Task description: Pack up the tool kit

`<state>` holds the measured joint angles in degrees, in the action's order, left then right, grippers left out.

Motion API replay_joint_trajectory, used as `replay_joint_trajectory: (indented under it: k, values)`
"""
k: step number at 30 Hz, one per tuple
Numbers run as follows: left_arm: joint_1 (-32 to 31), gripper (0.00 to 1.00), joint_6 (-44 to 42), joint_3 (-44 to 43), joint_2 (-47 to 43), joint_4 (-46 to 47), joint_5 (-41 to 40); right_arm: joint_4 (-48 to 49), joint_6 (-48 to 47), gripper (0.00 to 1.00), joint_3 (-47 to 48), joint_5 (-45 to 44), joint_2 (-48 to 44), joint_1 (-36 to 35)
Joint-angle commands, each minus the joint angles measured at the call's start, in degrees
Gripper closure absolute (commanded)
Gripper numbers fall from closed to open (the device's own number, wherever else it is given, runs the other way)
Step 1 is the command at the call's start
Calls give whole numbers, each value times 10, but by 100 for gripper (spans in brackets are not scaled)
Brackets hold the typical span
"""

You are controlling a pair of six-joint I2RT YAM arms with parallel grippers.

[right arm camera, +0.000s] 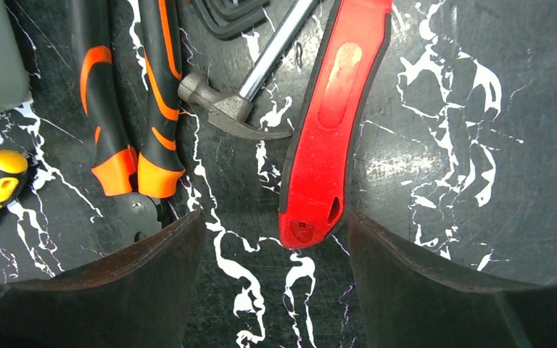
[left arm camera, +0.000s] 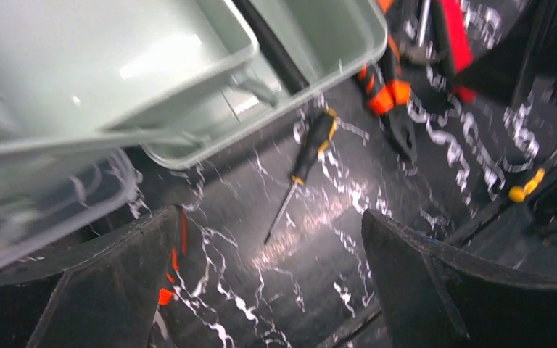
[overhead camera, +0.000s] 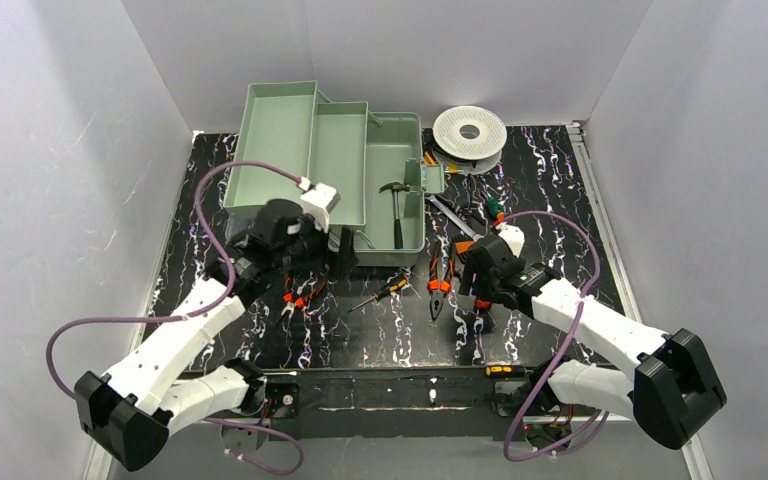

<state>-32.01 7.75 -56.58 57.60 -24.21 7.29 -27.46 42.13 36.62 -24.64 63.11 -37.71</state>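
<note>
The toolbox (overhead camera: 360,165) stands open at 12 o'clock on the black, white-veined surface (overhead camera: 400,335). Its sage-green trays step out toward 10 o'clock, where the farthest tray comes close to the back wall (overhead camera: 380,40). A hammer (overhead camera: 397,212) lies inside the main tub. The white spool (overhead camera: 470,130) sits just beside the box at 1 o'clock, near the surface's far edge.

The left fingers (left arm camera: 116,283) are apart and hold nothing. They hang by the box's near edge, with its rim at their 10 o'clock. Bare surface lies between them, and the tip of a black-and-yellow screwdriver (left arm camera: 304,156) points in from 12 o'clock. Orange-handled pliers (left arm camera: 384,94) lie at their 1 o'clock, and a second pair of pliers (overhead camera: 300,295) lies near the left arm.

The right fingers (right arm camera: 435,290) are also apart. They straddle the butt end of the red knife (right arm camera: 330,109), with a gap on each side, so neither touches it. The knife runs toward 12 o'clock. I can read no lettering on the oval inset in its handle. At their 11 o'clock the claw of a second hammer (right arm camera: 225,109) reaches the knife's edge. Hex keys (right arm camera: 228,14) lie beyond it.

The widest bare stretches are the near band at 6 o'clock and the far right at 2 o'clock.
</note>
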Motion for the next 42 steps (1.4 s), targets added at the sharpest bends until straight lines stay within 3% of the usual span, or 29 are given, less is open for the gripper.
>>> replay_joint_trajectory:
  k: [1, 5, 10, 15, 22, 25, 34, 42]
  values:
    - [-63, 0, 23, 59, 5, 22, -24, -12, 20, 22, 20, 15, 18, 2]
    - [-120, 1, 23, 96, 10, 48, -89, -44, 21, 25, 49, 14, 49, 2]
    - [-136, 7, 13, 110, 39, 57, -79, -54, 4, 26, 81, 32, 90, -5]
    - [-161, 10, 0, 107, 83, 75, -73, -8, -40, 26, 94, 52, 73, -44]
    - [-188, 12, 20, 131, 121, 157, -105, 8, -3, 31, 127, 42, 128, -47]
    - [-202, 12, 24, 147, 112, 179, -128, -9, 24, 35, 159, -5, 175, -47]
    - [-218, 6, 21, 194, 4, 175, -194, 8, 103, 38, 169, -3, 249, -46]
    - [-218, 5, 27, 198, -25, 160, -206, 54, 156, 44, 126, 57, 292, -40]
